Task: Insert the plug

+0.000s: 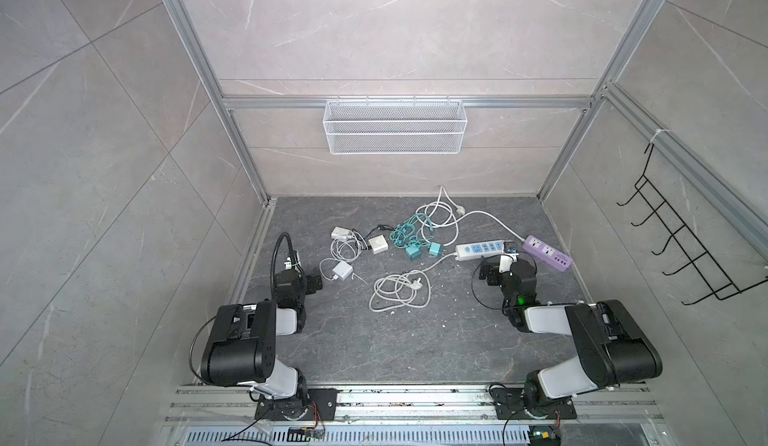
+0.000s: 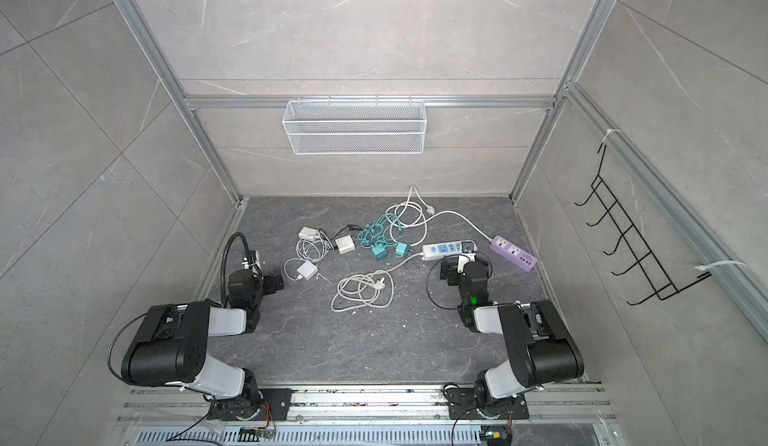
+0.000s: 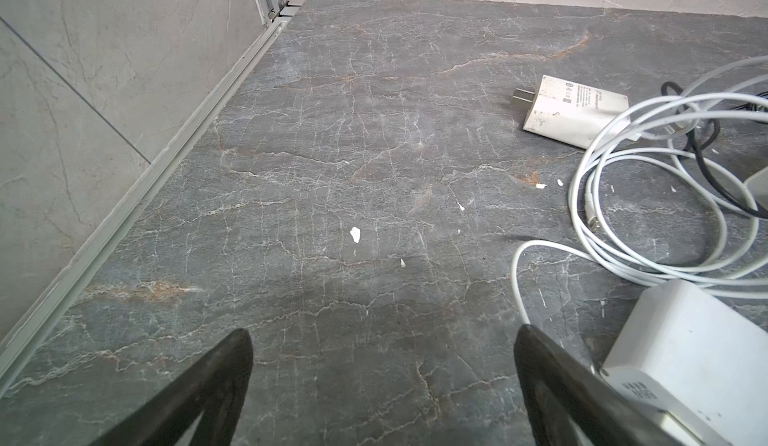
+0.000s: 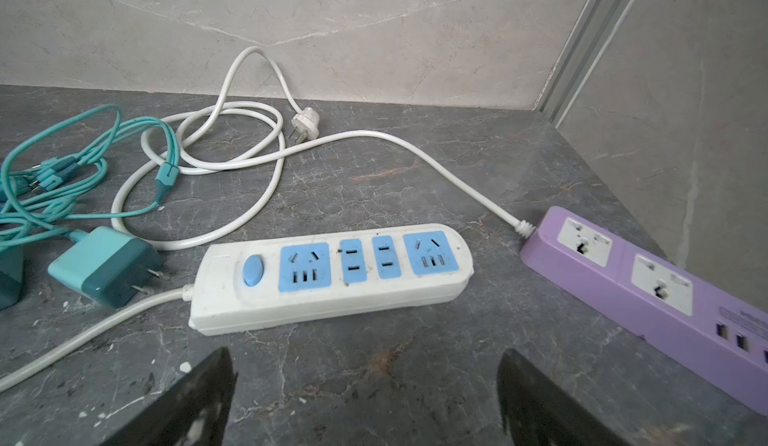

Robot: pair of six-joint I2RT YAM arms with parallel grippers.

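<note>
Two tools, left tool (image 3: pixel 382 340) and right tool (image 4: pixel 365 365), are gaping empty. White strip (image 1: pixel 478 249) is lying 9-to-3 at right tool's 12 o'clock; teal plug (image 1: pixel 435 249) is sitting off its 9 o'clock end — right arm nearer.

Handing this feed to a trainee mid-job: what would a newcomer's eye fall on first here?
The purple power strip at the right rear of the table, beside the white power strip with blue sockets; no plug shows in either. Then the teal chargers with their tangled cables, just left of the white strip. Both claws are open and empty: the right claw faces the white strip, the left claw bare table.
</note>
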